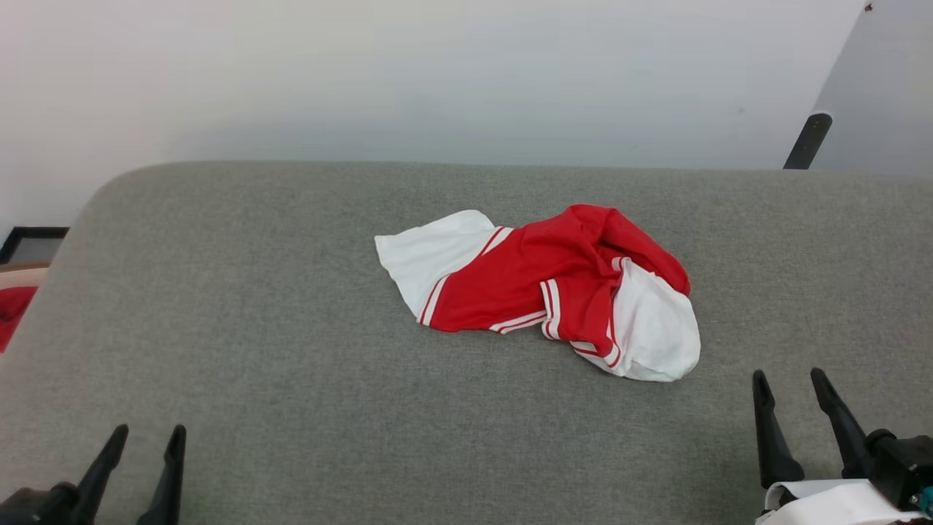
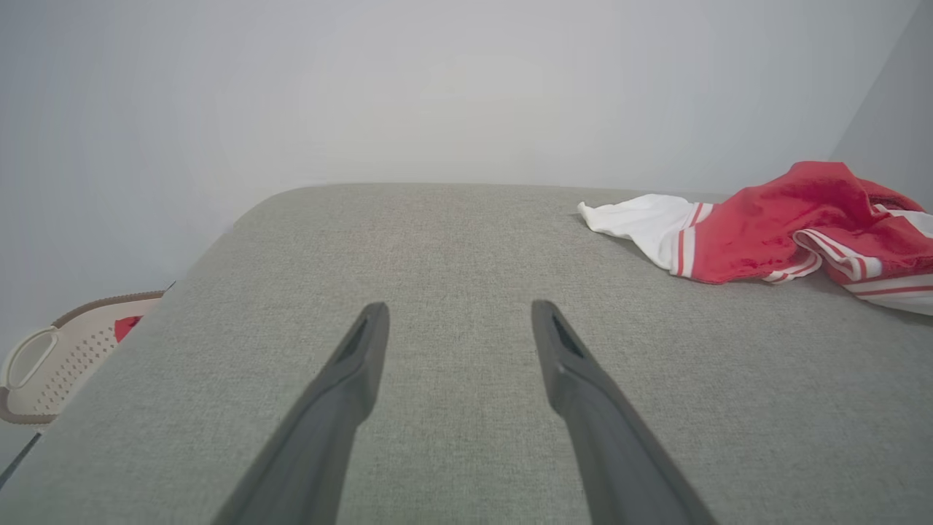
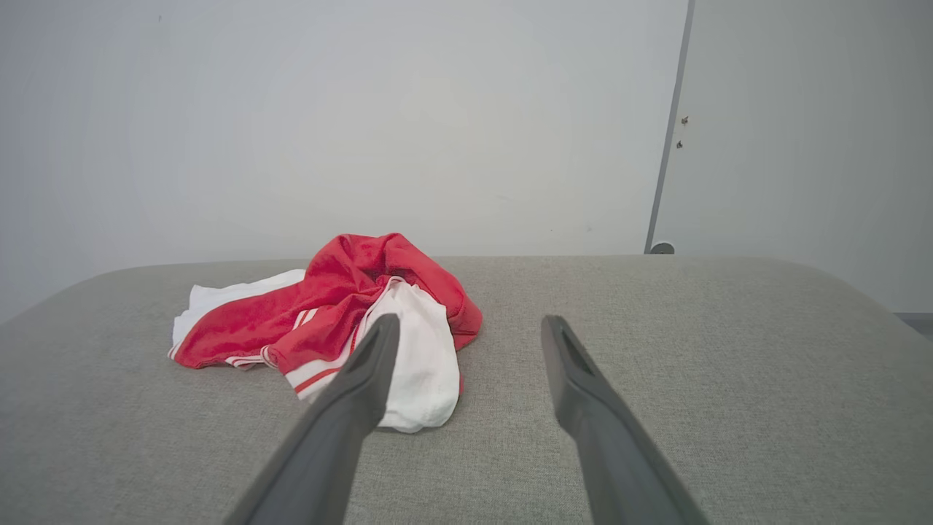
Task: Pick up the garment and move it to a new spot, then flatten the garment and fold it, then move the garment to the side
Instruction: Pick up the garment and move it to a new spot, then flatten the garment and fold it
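Left gripper (image 1: 149, 428) and right gripper (image 1: 789, 372) gape empty — we should pinch the crumpled jersey (image 1: 554, 284), at the cushion's (image 1: 291, 379) middle, by its near white sleeve (image 1: 656, 328).

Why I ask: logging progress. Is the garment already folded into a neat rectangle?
No, the garment lies crumpled on the grey cushion, its white sleeves loose.

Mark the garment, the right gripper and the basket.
garment (image 1: 510, 281): head view, on the red body fabric.
right gripper (image 1: 789, 376): head view, midway between its open fingertips.
basket (image 2: 76, 354): left wrist view, on its perforated wall.
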Robot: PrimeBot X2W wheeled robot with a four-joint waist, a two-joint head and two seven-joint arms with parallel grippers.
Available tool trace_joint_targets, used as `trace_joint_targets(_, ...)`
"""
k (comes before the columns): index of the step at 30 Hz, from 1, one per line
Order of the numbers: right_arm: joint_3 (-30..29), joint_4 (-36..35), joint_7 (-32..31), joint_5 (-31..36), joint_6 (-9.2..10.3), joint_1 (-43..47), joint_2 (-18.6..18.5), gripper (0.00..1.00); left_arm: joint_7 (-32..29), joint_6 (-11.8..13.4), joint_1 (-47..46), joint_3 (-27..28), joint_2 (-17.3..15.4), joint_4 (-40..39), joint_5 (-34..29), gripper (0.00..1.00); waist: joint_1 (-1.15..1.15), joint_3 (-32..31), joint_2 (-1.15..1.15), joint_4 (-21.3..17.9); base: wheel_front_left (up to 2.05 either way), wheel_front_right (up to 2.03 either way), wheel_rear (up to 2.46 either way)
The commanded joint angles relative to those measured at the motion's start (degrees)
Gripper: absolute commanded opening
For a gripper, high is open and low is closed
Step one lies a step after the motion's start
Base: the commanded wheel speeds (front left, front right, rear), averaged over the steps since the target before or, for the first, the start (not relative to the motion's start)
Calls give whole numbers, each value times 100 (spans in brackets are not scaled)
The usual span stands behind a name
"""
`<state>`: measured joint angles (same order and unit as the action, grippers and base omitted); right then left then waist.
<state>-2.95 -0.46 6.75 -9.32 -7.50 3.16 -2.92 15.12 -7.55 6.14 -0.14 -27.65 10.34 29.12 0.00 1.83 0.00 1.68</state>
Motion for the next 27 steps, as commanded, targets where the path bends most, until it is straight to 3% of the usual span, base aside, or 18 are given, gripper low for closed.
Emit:
trace_joint_targets(1, 35, 34, 47, -4, 2, -14, 4, 100, 1, 13, 52, 26, 26, -27, -23, 100, 0, 32, 0, -25, 0, 0, 0)
trace_joint_targets(11, 98, 137, 28, 30, 2, -166, 4, 100, 1, 13, 97, 41, 77, -107, -13, 100, 0, 82, 0, 0, 0, 0, 0)
trace_joint_targets(16, 273, 170, -401, 192, 2, -301, 2, 100, 1, 13, 119, 129, 191, -184, 39, 100, 0, 186, 0, 34, 0, 0, 0)
trace_joint_targets(19, 419, 111, -988, 190, 2, -543, -64, 100, 1, 13, 108, 160, 232, -229, 90, 100, 0, 358, 0, 51, 0, 0, 0)
trace_joint_targets(27, 908, -135, -3376, -229, 3, -1628, -795, 100, 1, 13, -124, 111, 228, -295, 273, 100, 0, 917, 0, 162, 0, 0, 0)
